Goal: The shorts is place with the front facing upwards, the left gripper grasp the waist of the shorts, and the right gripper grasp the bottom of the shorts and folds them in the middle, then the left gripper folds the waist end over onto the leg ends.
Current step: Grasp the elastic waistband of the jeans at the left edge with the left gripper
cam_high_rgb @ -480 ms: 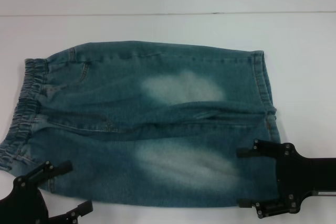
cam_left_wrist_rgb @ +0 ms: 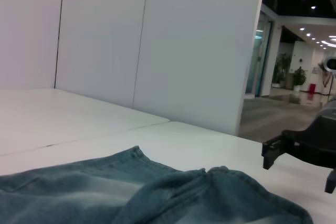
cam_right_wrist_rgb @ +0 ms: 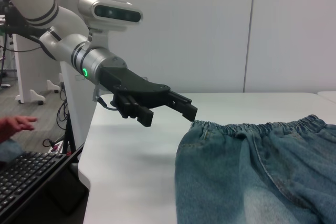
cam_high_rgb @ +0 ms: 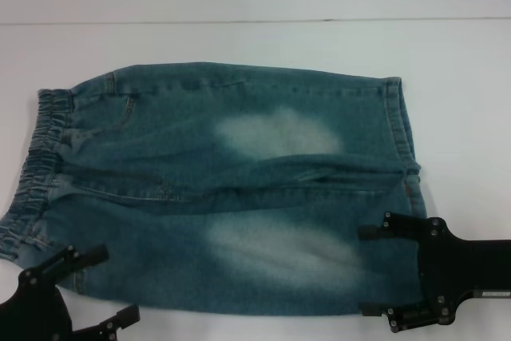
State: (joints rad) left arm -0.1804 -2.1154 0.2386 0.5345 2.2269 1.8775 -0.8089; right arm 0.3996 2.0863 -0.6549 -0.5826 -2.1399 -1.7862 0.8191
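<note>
The shorts [cam_high_rgb: 223, 189] lie flat on the white desk [cam_high_rgb: 255, 45], spread sideways across the robot's front: the ruffled waist of the shorts [cam_high_rgb: 38, 167] points toward the robot's left and the straight leg hems [cam_high_rgb: 403, 145] toward its right, with two pale faded patches showing on the thighs. The step in hand looks like the approach for the first grasps, and neither arm has cloth yet. The left gripper [cam_high_rgb: 89, 287] sits at the near corner of the waist end, its thin fingers [cam_high_rgb: 88, 255] spread wide open, one tip over the denim edge and the other over the bare desk; it holds nothing. The right gripper [cam_high_rgb: 370, 269] reaches in from the right at the near leg's hem, its fingers [cam_high_rgb: 375, 231] also wide open, straddling the hem with denim between them, not closed on it. To do this well, each gripper should probably go down until one finger slides under the cloth edge, pinching both layers of the near side rather than only the top one, and the two should close at about the same time. The left one would do best biting well into the elastic band, since the gathered fabric could slip from a shallow pinch. Both should then lift evenly, so the near half carries over onto the far half without dragging the whole garment.
</note>
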